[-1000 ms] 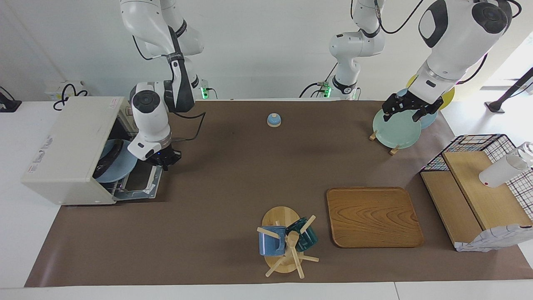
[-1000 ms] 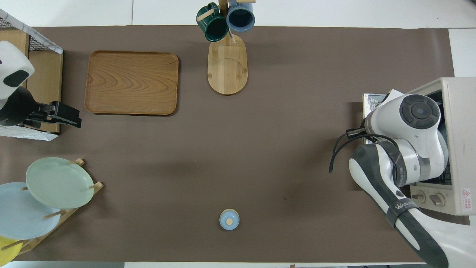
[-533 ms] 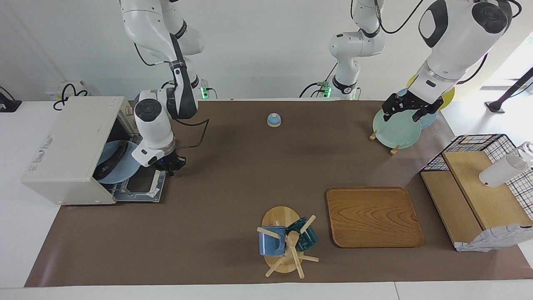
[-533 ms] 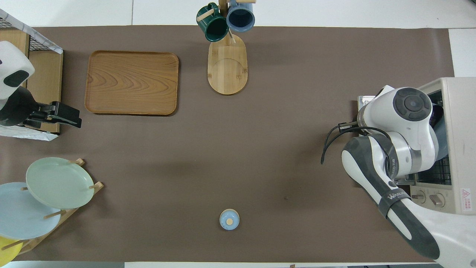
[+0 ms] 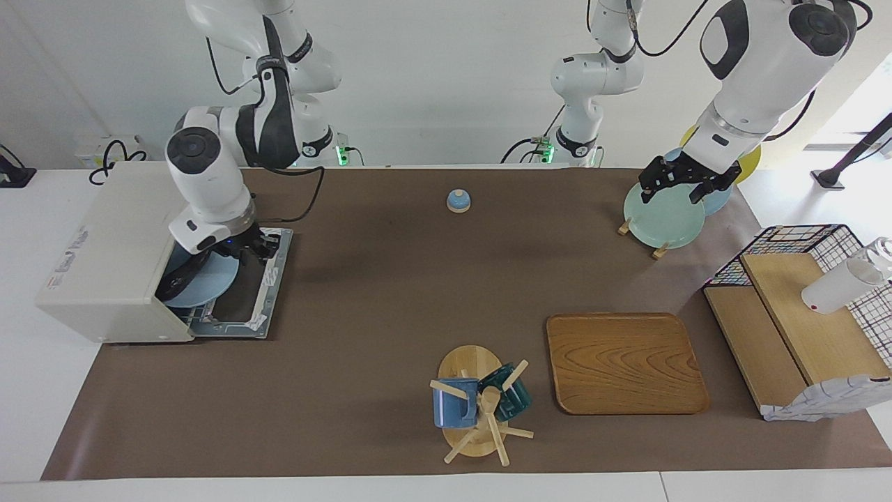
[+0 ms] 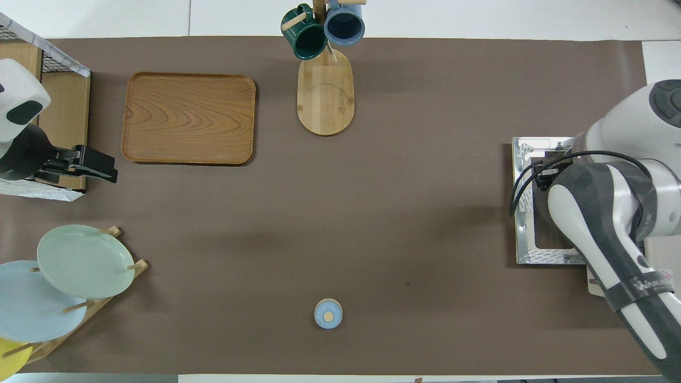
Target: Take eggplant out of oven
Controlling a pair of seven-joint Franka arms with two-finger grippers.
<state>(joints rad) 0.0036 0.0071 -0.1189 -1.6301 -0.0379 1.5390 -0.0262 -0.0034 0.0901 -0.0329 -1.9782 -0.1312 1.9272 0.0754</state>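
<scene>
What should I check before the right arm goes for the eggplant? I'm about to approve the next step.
1. Oven door dropped open: ok.
2. Eggplant in sight, lying on the blue plate inside the oven: ok.
3. Right gripper at the oven mouth, over the plate's edge: ok.
4. Right gripper's finger state: cannot tell.
5. Left gripper parked beside the wooden shelf, away from the oven: ok.
6. Wooden tray bare as a set-down spot: ok.

Right tool (image 5: 252,245) now at oven (image 5: 111,258) mouth
</scene>
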